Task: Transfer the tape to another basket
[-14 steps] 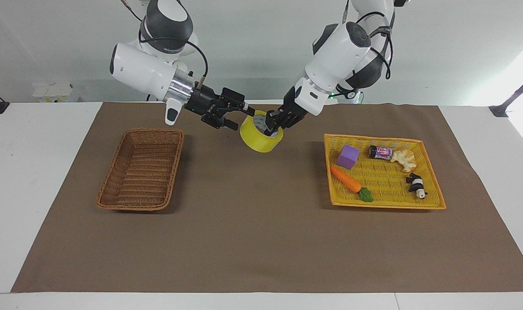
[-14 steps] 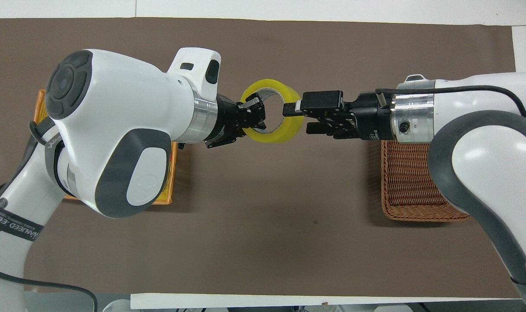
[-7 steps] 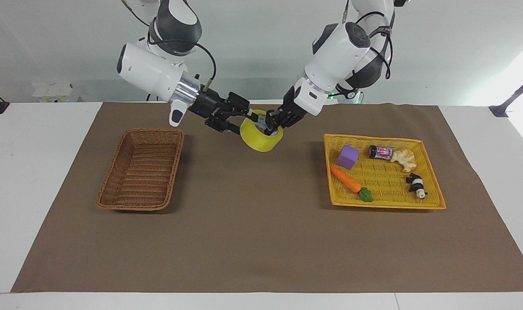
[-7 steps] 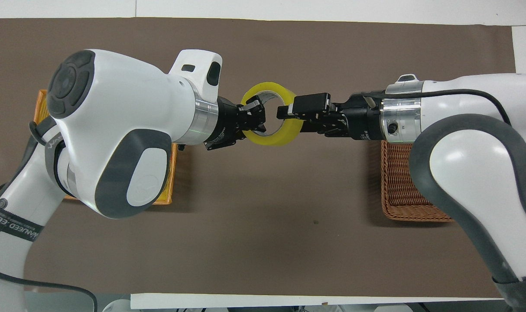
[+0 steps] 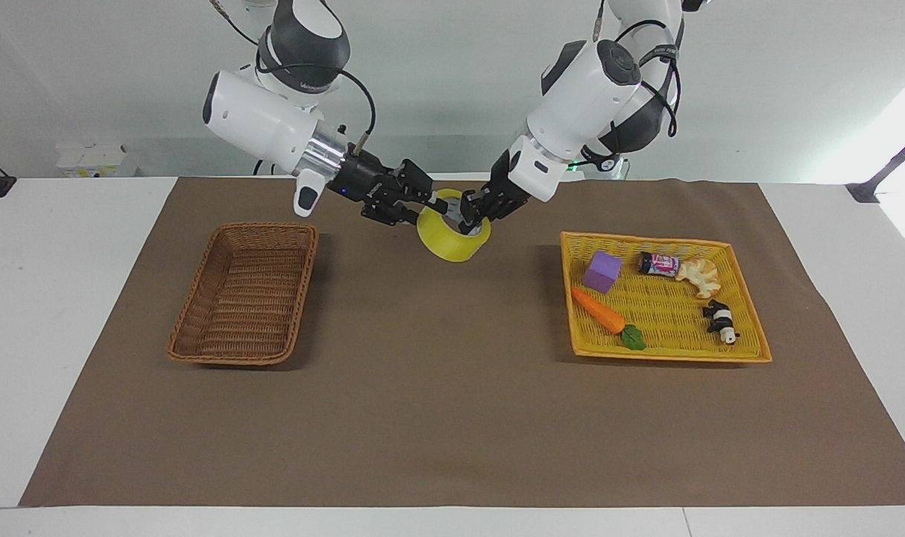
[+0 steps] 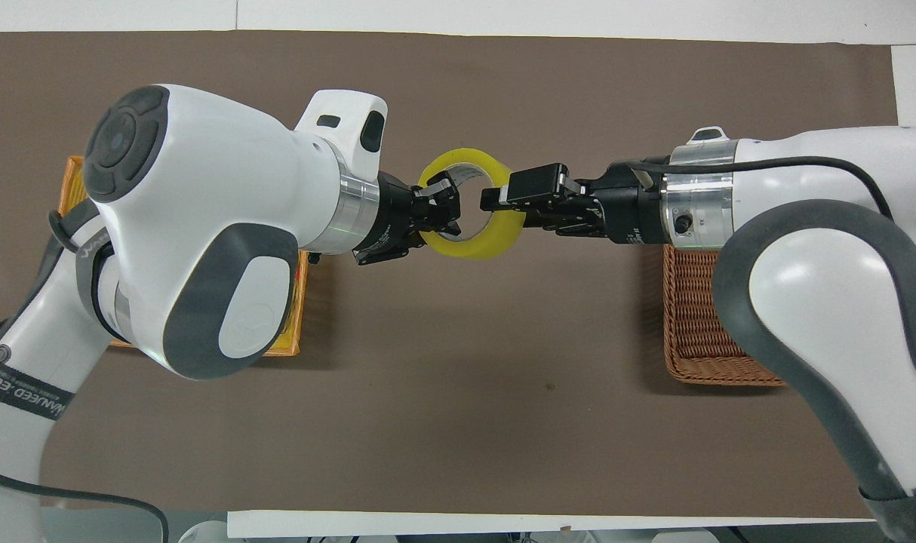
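one brown wicker basket (image 5: 245, 294) toward the right arm's end of the brown mat (image 5: 452, 418), nothing in it; right gripper (image 5: 415, 211) still part open around the rim of the one yellow tape roll (image 5: 452, 237), which hangs in the air over the mat between basket and tray; left gripper (image 5: 470, 216) clamped on the roll's other rim, one finger inside the core; one yellow tray (image 5: 665, 350) toward the left arm's end holds one purple cube (image 5: 601, 271), one carrot (image 5: 606, 317), one small jar (image 5: 659, 264), one croissant (image 5: 698, 276), one panda figure (image 5: 720, 321)
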Action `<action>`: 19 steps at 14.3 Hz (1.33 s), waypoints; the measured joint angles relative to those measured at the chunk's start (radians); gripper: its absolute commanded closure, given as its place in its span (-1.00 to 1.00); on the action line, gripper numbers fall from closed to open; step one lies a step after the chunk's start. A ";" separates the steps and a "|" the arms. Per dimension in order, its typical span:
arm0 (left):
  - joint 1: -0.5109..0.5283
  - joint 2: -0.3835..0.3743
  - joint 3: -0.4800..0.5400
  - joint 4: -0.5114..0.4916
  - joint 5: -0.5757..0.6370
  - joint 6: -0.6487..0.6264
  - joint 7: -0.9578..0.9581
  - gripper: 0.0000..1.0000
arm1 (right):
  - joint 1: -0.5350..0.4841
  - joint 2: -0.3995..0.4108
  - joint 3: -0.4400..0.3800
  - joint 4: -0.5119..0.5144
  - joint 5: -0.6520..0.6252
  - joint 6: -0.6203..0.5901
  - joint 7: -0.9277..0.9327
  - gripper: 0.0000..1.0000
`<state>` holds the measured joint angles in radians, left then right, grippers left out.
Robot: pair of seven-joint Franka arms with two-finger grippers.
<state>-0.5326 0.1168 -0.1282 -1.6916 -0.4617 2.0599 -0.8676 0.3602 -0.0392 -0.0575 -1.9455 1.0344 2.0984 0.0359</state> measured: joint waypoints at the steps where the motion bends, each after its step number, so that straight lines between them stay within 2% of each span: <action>1: 0.000 0.000 0.000 0.000 0.000 0.000 0.000 1.00 | 0.000 0.000 0.000 0.000 0.000 0.000 0.000 1.00; 2: 0.000 0.000 0.000 0.000 0.000 0.000 0.000 0.98 | 0.000 0.000 0.000 0.000 0.000 0.000 0.000 1.00; 3: 0.000 0.000 0.000 0.000 0.000 0.000 0.000 0.62 | 0.000 0.000 0.000 0.000 0.000 0.000 0.000 1.00; 4: 0.000 0.000 0.000 0.000 0.000 0.000 0.000 -0.16 | 0.000 0.000 0.000 0.000 0.000 0.000 0.000 1.00; 5: 0.000 0.000 0.000 0.000 0.000 0.000 0.000 -0.49 | 0.000 0.000 0.000 0.000 0.000 0.000 0.000 1.00; 6: 0.000 -0.003 0.000 0.002 0.000 0.000 0.000 -0.71 | -0.001 0.001 -0.002 -0.001 -0.001 0.000 0.006 1.00; 7: 0.000 -0.010 0.000 0.005 0.000 0.000 -0.001 -0.84 | -0.002 0.005 -0.005 -0.002 -0.002 0.000 0.009 1.00; 9: 0.002 -0.035 0.006 0.010 0.000 -0.011 -0.003 -0.97 | -0.004 0.012 -0.008 -0.002 -0.002 0.000 0.010 1.00; 13: 0.059 -0.084 0.025 0.016 0.002 -0.103 -0.004 -0.99 | -0.045 0.013 -0.009 -0.005 -0.049 -0.035 0.008 1.00; 16: 0.157 -0.117 0.029 0.024 0.094 -0.193 0.000 -0.99 | -0.164 0.012 -0.012 -0.012 -0.106 -0.137 -0.045 1.00; 19: 0.299 -0.134 0.034 0.024 0.176 -0.301 0.054 -0.99 | -0.300 0.004 -0.018 -0.041 -0.163 -0.221 -0.112 1.00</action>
<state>-0.2340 -0.0177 -0.0945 -1.6675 -0.2856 1.7592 -0.8132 0.0606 -0.0357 -0.0755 -1.9864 0.8714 1.8779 -0.0758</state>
